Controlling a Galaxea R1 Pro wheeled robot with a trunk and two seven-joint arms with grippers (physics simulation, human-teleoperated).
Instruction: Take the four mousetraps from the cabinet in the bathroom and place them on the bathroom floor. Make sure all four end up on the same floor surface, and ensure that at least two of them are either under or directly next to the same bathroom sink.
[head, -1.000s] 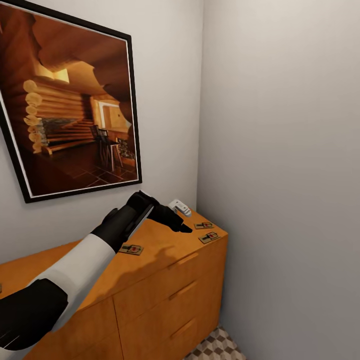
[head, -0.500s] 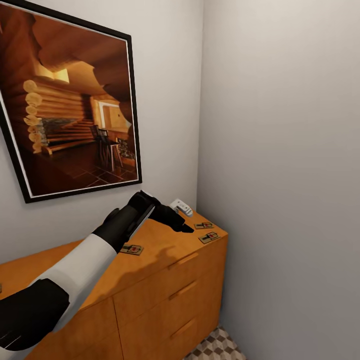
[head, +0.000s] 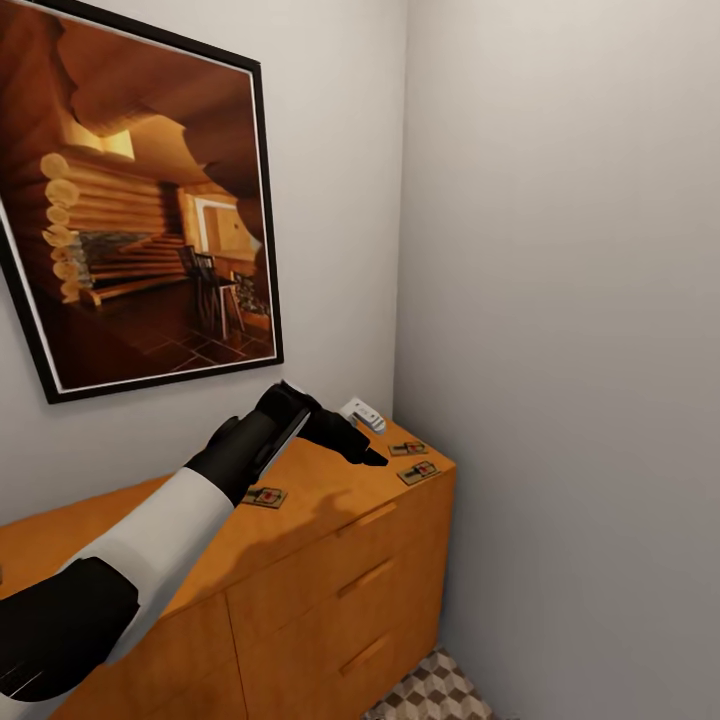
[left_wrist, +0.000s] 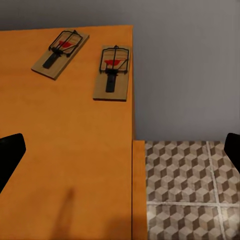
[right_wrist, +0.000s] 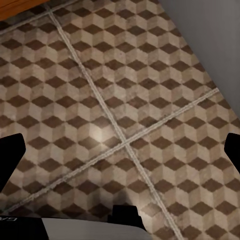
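We reach our left gripper (head: 372, 456) over the smooth orange-brown wooden cabinet (head: 330, 560), above cube-patterned bathroom floor (right_wrist: 120, 100) tiles.

Three flat rectangular mousetraps lie on top: two (left_wrist: 114, 72) (left_wrist: 60, 54) near the corner, long axes toward the wall, one (head: 265, 496) beneath our forearm. Both grippers' fingers are spread apart; only partial lettering is legible.

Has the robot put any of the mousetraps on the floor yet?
Not that these pictures show. Three mousetraps lie on top of the cabinet: two near its corner and one beside the arm. The left gripper hovers open over the cabinet top, holding nothing. The right gripper is open above the bare bathroom floor. Picking up and placing all remain.
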